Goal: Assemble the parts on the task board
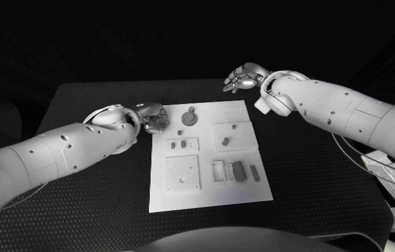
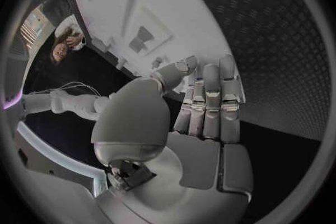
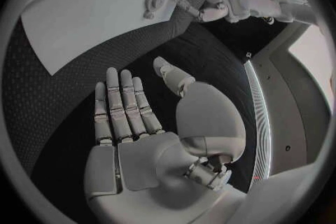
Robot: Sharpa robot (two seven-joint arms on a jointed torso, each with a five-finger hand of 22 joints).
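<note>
Nearest the robot, the task board [image 1: 210, 198] ends in a bare white strip along its near edge, with black table [image 1: 313, 206] open on both near corners, so there is free room there to bring an arm round without crossing any parts. Just beyond that strip, toward the board's middle, lie a square plate with holes [image 1: 182, 172] on the left and a frame with two dark bars [image 1: 240, 171] beside it on the right; these sit close together, and a broad hand coming down on one could, I judge, nudge its neighbour out of place. Further on are a small slotted plate [image 1: 182, 145] and a square with dark pegs on it, then a round dark disc [image 1: 190, 118] near the board's far left corner. The left hand [image 1: 153, 118] rests at the board's left edge beside that disc, fingers curled and together, holding nothing; the left wrist view shows the fingertips [image 2: 210, 75] right at the board's edge. The risk here is that a push from this hand shifts the whole board or sweeps the disc, since the board does not look fixed down. Farthest off, the right hand [image 1: 244, 78] hovers beyond the board's far right corner, fingers spread and empty, above bare table with good room around it.
</note>
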